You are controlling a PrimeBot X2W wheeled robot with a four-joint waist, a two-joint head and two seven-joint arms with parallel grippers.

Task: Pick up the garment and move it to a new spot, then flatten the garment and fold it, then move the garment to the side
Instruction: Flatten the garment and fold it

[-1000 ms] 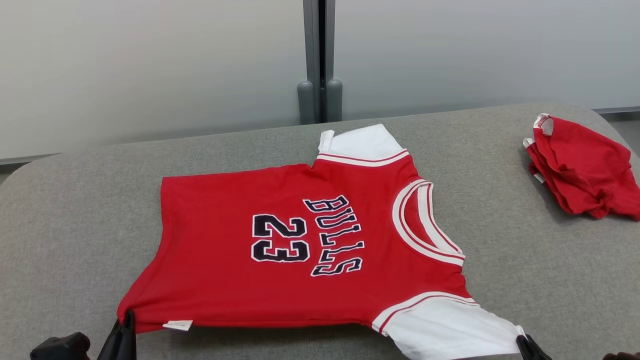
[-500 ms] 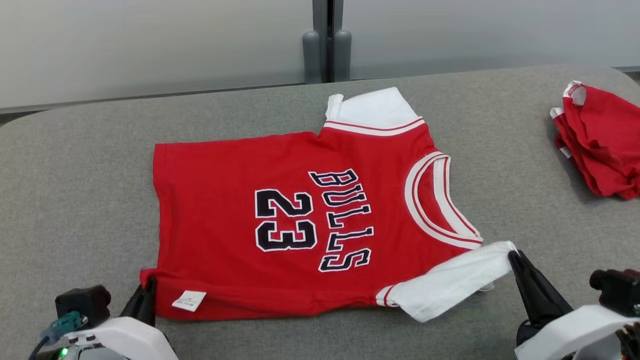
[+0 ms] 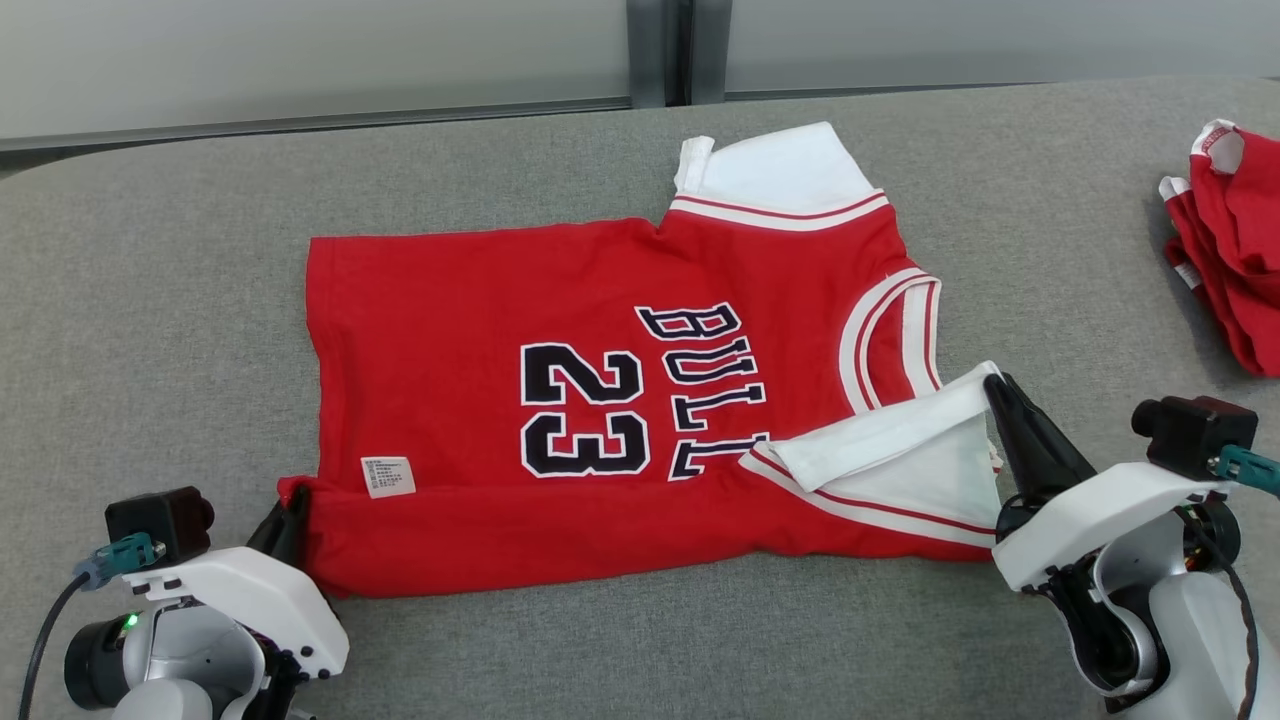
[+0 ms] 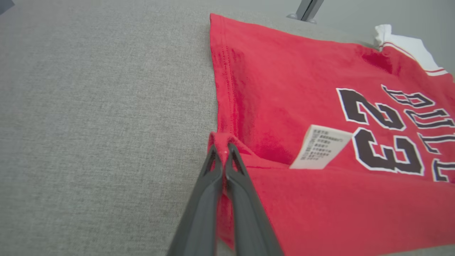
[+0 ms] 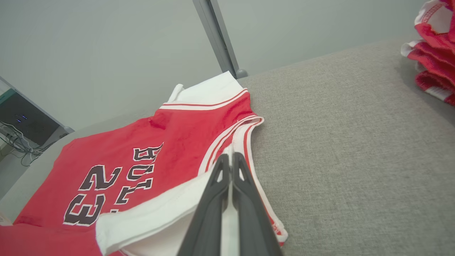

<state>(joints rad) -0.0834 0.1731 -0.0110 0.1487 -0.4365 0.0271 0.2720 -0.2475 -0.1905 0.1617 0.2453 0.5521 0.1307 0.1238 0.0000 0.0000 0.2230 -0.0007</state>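
Matt red knit jersey (image 3: pixel 450 300); coarse grey woven cloth on table (image 3: pixel 150 300); dark matt plastic fingers (image 4: pixel 208 199); smooth white plastic wrist shells (image 3: pixel 250 590).

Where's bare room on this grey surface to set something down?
Widest: grey surface left of the garment. Narrower strip between it and the red cloth pile. Crowded near edge: left gripper and right gripper pinch it.

Lab-like workroom: grey fabric-covered table (image 3: pixel 150 300), pale partition panels (image 3: pixel 300 50), metal post (image 3: pixel 655 50), cabled electronics (image 5: pixel 25 122).
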